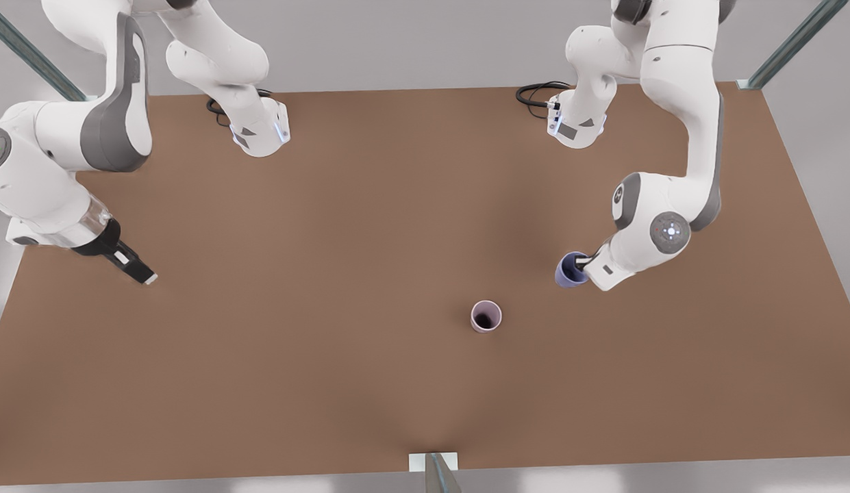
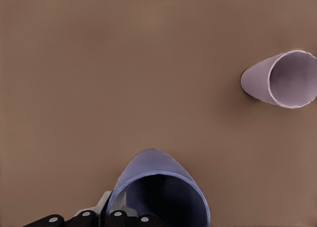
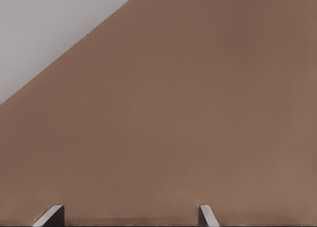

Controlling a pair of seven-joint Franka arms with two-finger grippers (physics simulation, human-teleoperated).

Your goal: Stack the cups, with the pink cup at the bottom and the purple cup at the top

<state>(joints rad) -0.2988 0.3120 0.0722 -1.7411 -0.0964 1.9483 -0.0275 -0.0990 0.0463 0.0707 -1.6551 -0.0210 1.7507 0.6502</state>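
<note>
Two cups are in play, one pink and one purple, and two arms work over the brown counter. One pink cup stands upright on the counter with its mouth open upward, and it serves as the landmark for the rest. In the left wrist view the same pink cup stands apart from the gripper, nothing touching it and nothing inside it.

One purple cup hangs near the pink cup, off toward the front view's right and a little farther back toward the arm bases; the two cups are apart, not touching. It is tilted, its mouth turned partly sideways. The left gripper has its fingers closed on the rim of this cup; in the left wrist view the purple cup sits right against the gripper, one finger inside the rim and one outside it, so far as the picture tells.

One more gripper, the right gripper, is well apart from the pink cup, far off toward the front view's left and near the counter's edge there. It is angled down toward the counter and holds nothing; this arm waits. In the right wrist view its two fingers stand wide apart over bare counter, with a grey wedge of floor beyond the counter's edge.
</note>
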